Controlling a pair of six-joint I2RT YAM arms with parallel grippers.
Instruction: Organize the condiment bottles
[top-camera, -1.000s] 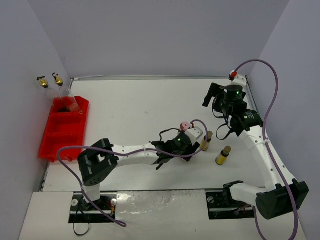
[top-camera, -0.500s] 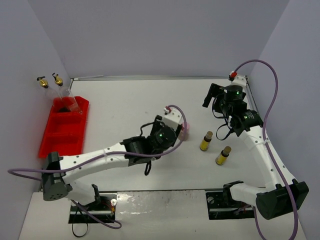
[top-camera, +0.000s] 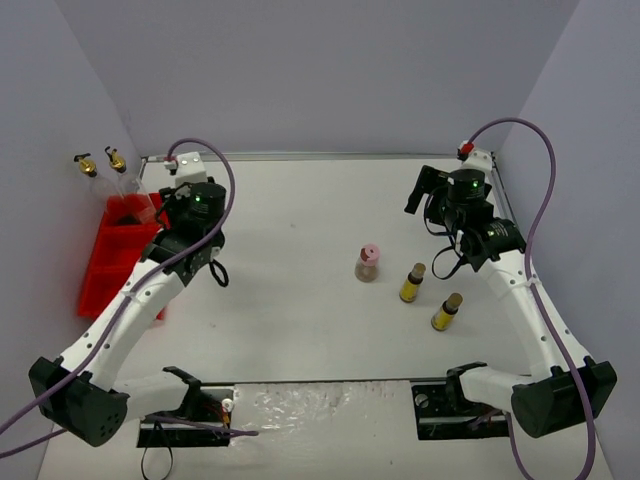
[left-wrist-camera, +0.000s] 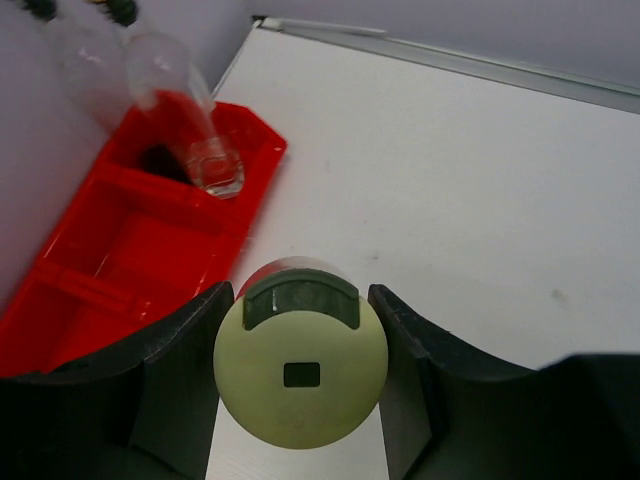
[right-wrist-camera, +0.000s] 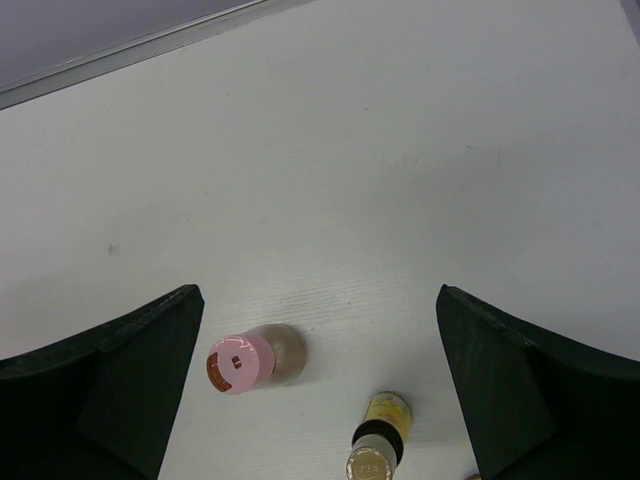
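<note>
Robotics lab cell: grey partition walls (top-camera: 320, 80) around a white table (top-camera: 300, 200); two cabled arms (top-camera: 133, 303) bolted at its near edge.
</note>
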